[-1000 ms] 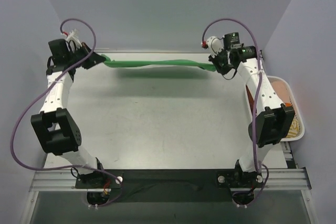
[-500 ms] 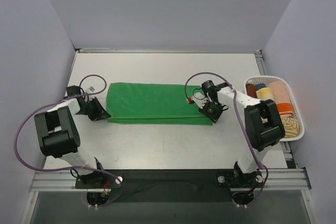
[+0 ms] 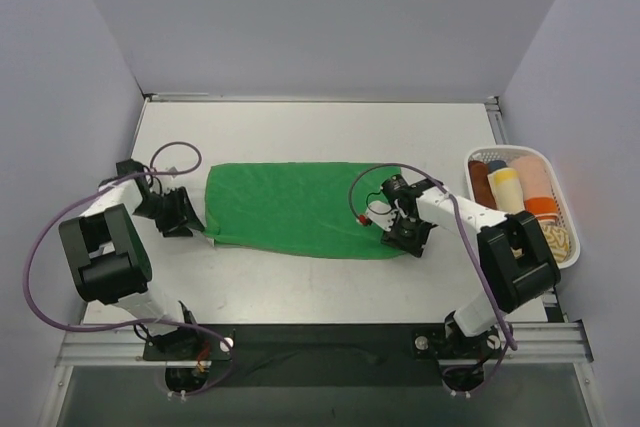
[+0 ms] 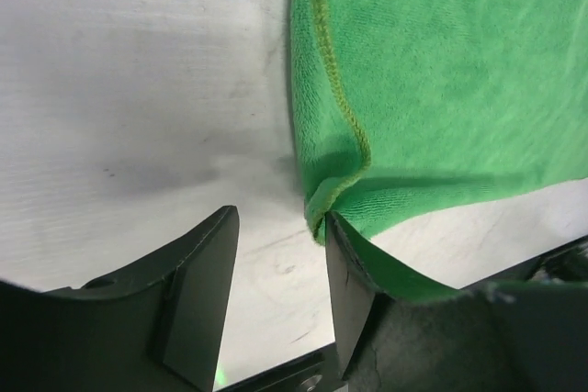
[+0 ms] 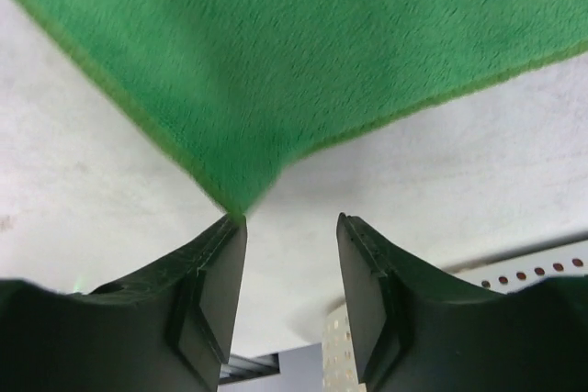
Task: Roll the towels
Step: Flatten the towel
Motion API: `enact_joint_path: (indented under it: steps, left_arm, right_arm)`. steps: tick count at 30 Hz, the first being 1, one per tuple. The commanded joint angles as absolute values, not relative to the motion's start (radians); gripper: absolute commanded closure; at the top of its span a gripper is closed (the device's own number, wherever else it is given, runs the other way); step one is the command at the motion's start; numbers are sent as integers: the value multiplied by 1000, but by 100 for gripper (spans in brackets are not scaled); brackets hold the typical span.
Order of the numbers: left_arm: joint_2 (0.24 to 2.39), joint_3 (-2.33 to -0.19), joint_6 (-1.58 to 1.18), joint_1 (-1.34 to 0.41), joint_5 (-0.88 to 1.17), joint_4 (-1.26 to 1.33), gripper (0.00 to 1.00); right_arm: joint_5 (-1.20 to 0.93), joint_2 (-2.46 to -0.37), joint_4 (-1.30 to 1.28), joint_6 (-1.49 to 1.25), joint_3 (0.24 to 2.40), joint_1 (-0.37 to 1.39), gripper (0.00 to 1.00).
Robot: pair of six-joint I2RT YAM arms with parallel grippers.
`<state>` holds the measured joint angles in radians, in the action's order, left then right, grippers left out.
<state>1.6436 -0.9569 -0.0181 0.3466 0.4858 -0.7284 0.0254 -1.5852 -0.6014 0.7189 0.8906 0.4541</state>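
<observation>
Green towel (image 3: pixel 300 209) flat on table (image 3: pixel 300 137), left gripper (image 4: pixel 280 227) and right gripper (image 5: pixel 291 227) at its corners, fingers parted, gripping nothing.

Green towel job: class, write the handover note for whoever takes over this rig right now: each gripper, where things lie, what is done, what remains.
Left gripper: jaws open, empty, at the left near corner of the green towel.
Right gripper: jaws open, empty, at its right near corner.
The towel lies spread flat on the table, not rolled.
The basket at the right edge holds several rolled items.
Done: towel laid out. Left: roll it.
</observation>
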Motion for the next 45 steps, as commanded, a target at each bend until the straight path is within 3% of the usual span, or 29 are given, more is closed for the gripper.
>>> enact_joint_path:
  steps: [1,3,7,14,19,23,30,36,44,45]
  left_arm:
    - [1621,-1083,225,360,437,-968,47]
    - [1603,-1120,342,376,439,-1047,46]
    - [1542,-1143,469,370,486,-1066,45]
    - [1519,-1183,427,220,531,-979,46]
    - [1494,-1148,341,-33,317,-911,44]
    - [1511,-1091,296,-139,151,-844,44]
    - [1598,-1046,259,-156,-33,-822,68]
    - [1519,-970,305,-126,-95,-859,100]
    - [1485,-885,382,-5,-152,-913,98]
    - [1489,-890,387,30,-126,-917,86]
  right_arm:
    - [52,-1496,-724,762,888,469,53]
    - [9,-1464,-790,764,902,474,47]
    - [-75,-1390,-871,736,952,471,46]
    - [-218,-1532,-896,520,1121,451,60]
    - [-351,-1652,-894,368,1186,391,64]
    - [-400,-1726,-894,327,1206,351,66]
    - [-382,-1822,-874,302,1183,348,69]
    - [-339,-1847,-876,308,1158,348,69]
    - [-331,-1833,-893,318,1138,360,68]
    - [-334,-1813,-896,321,1138,362,67]
